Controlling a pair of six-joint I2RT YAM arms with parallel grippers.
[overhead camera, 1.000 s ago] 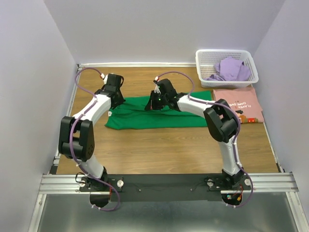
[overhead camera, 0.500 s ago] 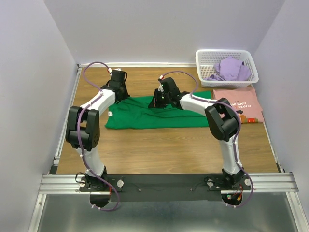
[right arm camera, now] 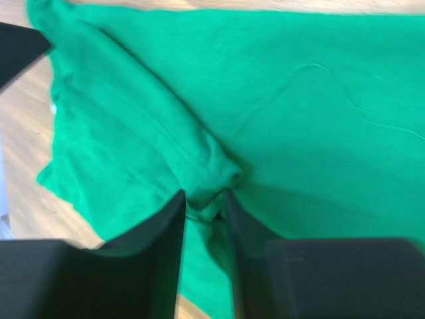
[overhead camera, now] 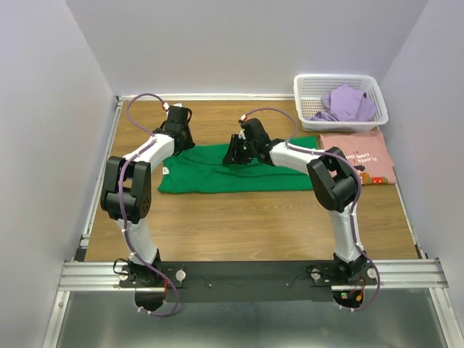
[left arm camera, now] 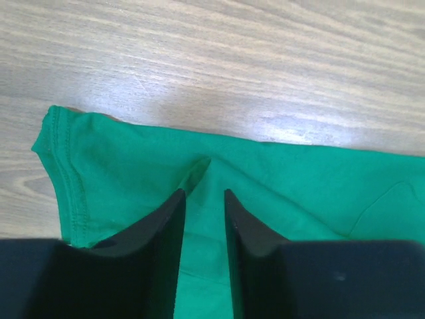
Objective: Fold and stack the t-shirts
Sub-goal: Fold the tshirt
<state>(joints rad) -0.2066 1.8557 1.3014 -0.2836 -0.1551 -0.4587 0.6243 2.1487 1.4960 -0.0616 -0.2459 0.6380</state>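
1. Overhead view: bright, even, diffuse light, with only faint soft shadows on the surface point(overhead camera: 217, 217) near the left end effector point(overhead camera: 181, 139); focus is sharp.
2. Left wrist view: pale glare sheens the wood beyond that end effector; its near fingers point(left arm camera: 156, 239) are dark and blurred.
3. Right wrist view: soft and slightly blurred; the green t-shirt point(right arm camera: 319, 133) darkens into shadow just ahead of the right end effector point(right arm camera: 204, 199).
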